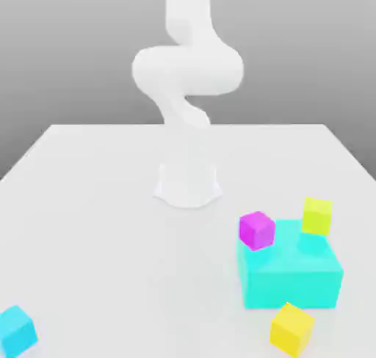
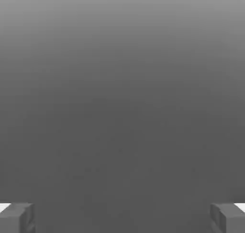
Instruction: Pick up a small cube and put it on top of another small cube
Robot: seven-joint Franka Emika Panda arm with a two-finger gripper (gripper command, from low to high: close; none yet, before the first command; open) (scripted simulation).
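The small cyan-blue cube (image 1: 15, 331) lies on the white table (image 1: 95, 224) at the near edge, on the exterior view's left, far from the other cubes. A magenta cube (image 1: 257, 230) sits at the far left corner of a large cyan block (image 1: 290, 276). It rests on the block. One yellow cube (image 1: 317, 215) stands at the block's far right edge, casting a shadow on its top. In the hand view my gripper (image 2: 122, 220) is open, its grey fingertips (image 2: 16, 218) wide apart with nothing between them, facing a plain grey background.
Another yellow cube (image 1: 291, 327) lies on the table just in front of the large cyan block. The white arm base (image 1: 187, 184) stands at the table's middle, and the arm rises out of the top of the exterior view.
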